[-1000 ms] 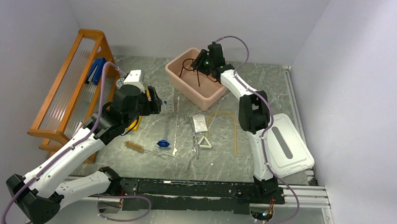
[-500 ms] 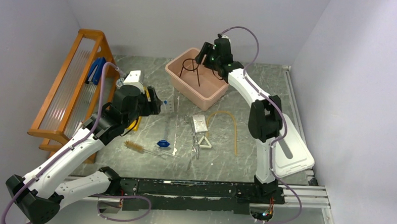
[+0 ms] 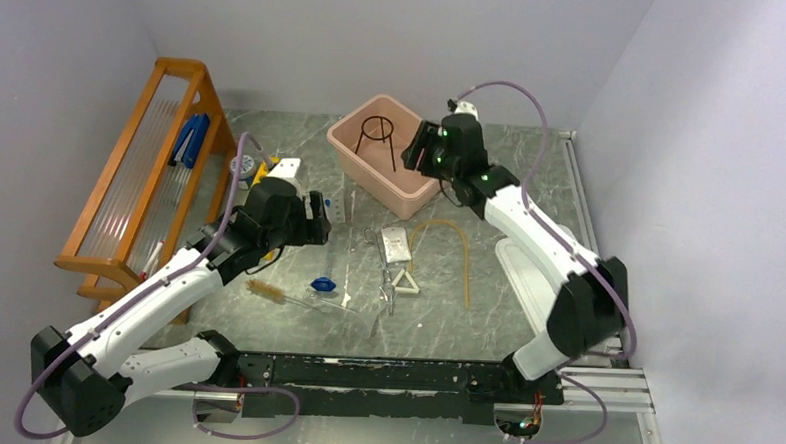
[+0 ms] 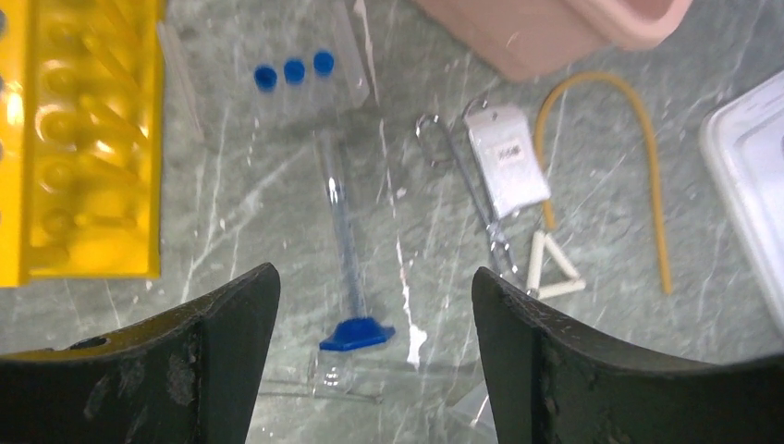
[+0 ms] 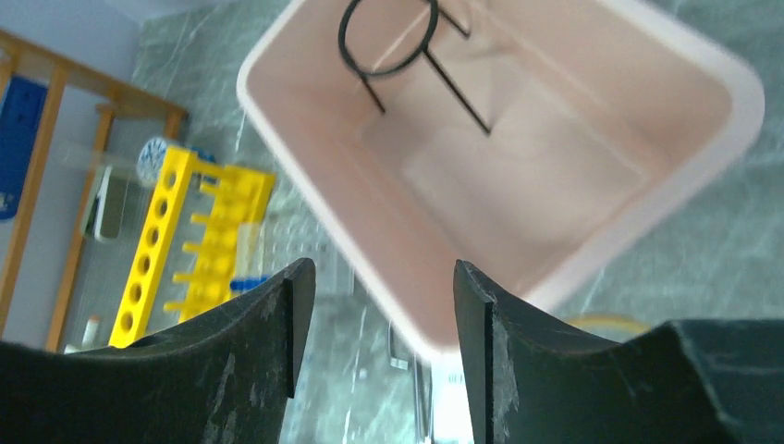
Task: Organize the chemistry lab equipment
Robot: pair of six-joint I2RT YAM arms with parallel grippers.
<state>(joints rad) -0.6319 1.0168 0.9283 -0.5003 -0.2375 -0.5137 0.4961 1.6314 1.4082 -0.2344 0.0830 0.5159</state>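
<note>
The black wire tripod [image 3: 378,138] stands inside the pink tub [image 3: 350,163]; the right wrist view shows it too [image 5: 388,42]. My right gripper [image 3: 424,148] is open and empty, above the tub's right rim. My left gripper [image 3: 315,225] is open and empty, above a clear cylinder with a blue base [image 4: 356,333]. Blue-capped tubes [image 4: 294,74] lie beside the yellow tube rack [image 4: 83,157]. Metal tongs [image 4: 476,199], the white triangle [image 4: 552,268] and the tan tubing [image 4: 647,166] lie in the middle. The brown brush [image 3: 266,292] lies near the front.
A wooden drying rack [image 3: 141,171] stands along the left wall. A small clear bag [image 3: 396,244] lies by the tongs. The white lid [image 3: 527,273] lies at the right, mostly under my right arm.
My right gripper let go of the tripod, which now stands in the tub, and drew back to the right. My left gripper moved down a little, beside the yellow rack.
</note>
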